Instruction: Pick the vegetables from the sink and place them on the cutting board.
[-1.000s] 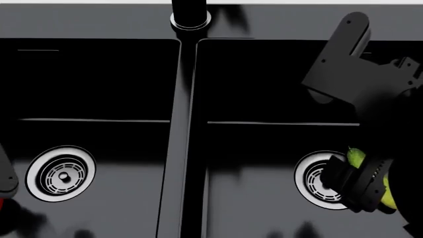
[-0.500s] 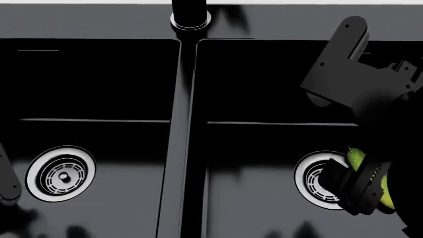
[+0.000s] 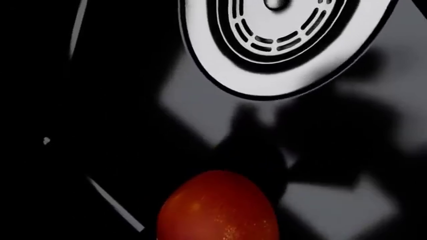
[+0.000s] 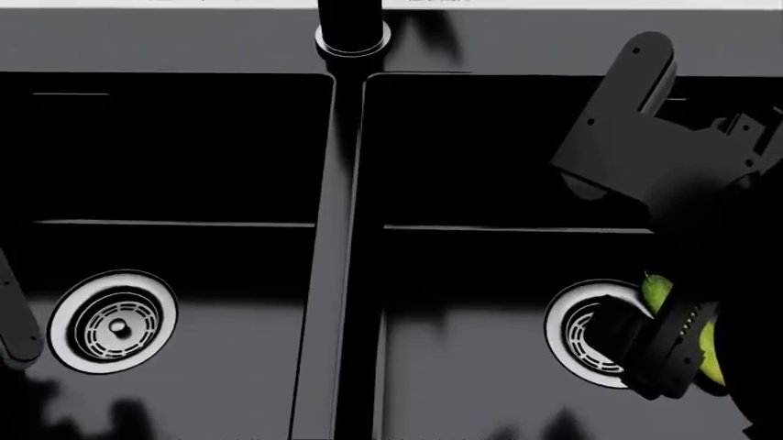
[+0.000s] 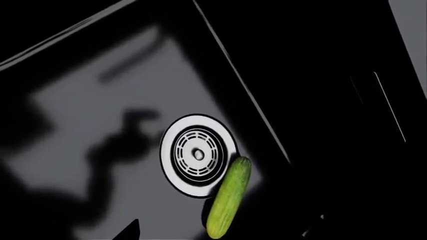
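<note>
The yellow-green cucumber (image 5: 228,197) lies in the right basin of the black sink (image 4: 343,238), with one end at the rim of the steel drain (image 4: 585,332). My right gripper (image 4: 661,353) is low over it and open. Dark fingertips (image 5: 131,231) show to either side of the cucumber's near end. The head view shows the cucumber (image 4: 657,291) only in part, behind that gripper. The red tomato (image 3: 217,210) fills the jaw area of the left wrist view, above the left basin floor. The left fingers do not show against the black. The cutting board is out of view.
The black faucet base (image 4: 352,37) stands at the back on the divider between the basins. The left basin's drain (image 4: 113,321) is near my left arm (image 4: 13,321), which shows only at the frame's left edge. My right arm (image 4: 661,156) hangs over the right basin.
A patch of red under my left arm has left the head view as that arm moved slightly to the right. My right gripper shifted slightly over the cucumber.
</note>
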You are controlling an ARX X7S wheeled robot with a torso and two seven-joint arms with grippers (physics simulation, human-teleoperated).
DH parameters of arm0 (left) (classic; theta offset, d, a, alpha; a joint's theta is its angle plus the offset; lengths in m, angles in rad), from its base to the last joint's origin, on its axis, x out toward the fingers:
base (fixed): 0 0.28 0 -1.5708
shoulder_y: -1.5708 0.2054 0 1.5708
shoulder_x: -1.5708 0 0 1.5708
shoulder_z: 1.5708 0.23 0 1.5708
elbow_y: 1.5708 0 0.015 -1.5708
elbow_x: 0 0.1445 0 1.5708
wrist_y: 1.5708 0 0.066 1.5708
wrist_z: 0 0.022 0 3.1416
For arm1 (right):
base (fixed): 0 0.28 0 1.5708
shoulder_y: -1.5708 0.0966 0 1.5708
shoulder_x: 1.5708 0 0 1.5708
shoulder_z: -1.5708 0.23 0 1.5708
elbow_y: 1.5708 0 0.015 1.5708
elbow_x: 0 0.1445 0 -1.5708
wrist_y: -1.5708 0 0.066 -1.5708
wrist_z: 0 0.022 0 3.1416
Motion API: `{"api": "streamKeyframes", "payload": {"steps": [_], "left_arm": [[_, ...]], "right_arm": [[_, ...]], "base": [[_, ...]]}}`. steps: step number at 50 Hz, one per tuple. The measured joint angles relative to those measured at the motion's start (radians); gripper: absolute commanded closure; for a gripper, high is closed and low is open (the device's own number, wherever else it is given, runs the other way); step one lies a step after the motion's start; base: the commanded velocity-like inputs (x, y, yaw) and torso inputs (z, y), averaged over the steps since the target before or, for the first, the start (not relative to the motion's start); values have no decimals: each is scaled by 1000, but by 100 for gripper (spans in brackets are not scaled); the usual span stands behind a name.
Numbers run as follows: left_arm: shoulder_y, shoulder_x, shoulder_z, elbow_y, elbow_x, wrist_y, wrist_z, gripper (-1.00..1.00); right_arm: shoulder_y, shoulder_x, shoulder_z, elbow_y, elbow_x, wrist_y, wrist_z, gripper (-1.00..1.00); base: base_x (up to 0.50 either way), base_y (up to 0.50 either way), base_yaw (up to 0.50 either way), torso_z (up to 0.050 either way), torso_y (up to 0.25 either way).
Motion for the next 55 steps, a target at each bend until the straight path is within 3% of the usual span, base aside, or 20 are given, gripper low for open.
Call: {"api": "streamKeyframes", "payload": {"steps": [17, 25, 40, 55], "left_arm": [[-32, 1, 15, -52, -90, 29, -37, 100], [24, -47, -35, 46, -85, 37, -105, 100], [71, -61, -196, 300, -44, 126, -255, 100], [118, -80, -268, 411, -48, 169, -339, 100]], "right_arm": [[-6, -5, 2, 6, 3, -15, 3, -100], [7, -18, -48, 48, -11, -32, -2, -100], [4, -84, -163, 234, -67, -116, 21, -100], [-40, -181, -148, 441, -89, -217, 97, -100]], "base": [[7, 2, -1, -6, -13], [5, 0, -6, -3, -4], [0, 0, -1, 0, 0], [0, 0, 0, 0, 0]]}}
